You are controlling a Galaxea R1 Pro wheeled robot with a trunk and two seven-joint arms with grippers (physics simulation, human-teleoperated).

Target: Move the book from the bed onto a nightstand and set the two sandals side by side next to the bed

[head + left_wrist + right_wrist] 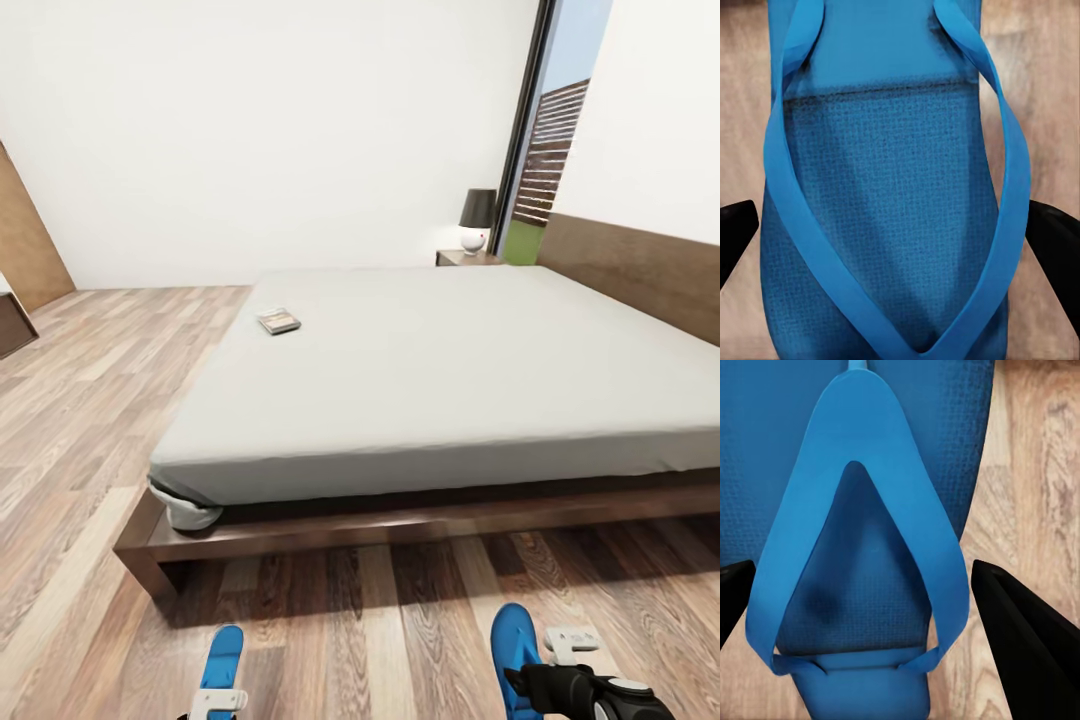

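Note:
The pale grey bed (450, 370) lies ahead in its dark wood frame. The book (278, 320) rests flat near its far left edge. A dark nightstand (462, 258) stands behind the bed's far corner. Two blue sandals are held apart above the plank floor in front of the bed, the left sandal (223, 655) (892, 187) and the right sandal (512, 645) (862, 450). My left gripper (896, 225) holds its sandal, one black finger (735, 240) on each side. My right gripper (862, 577) holds the other sandal the same way, fingers (1027, 645) wide apart.
A lamp (477, 220) sits on the nightstand beside a tall dark-framed window (545, 150). The brown headboard (640, 270) runs along the right wall. A low dark cabinet (12, 325) stands at the far left. Open plank floor (90, 400) stretches left of the bed.

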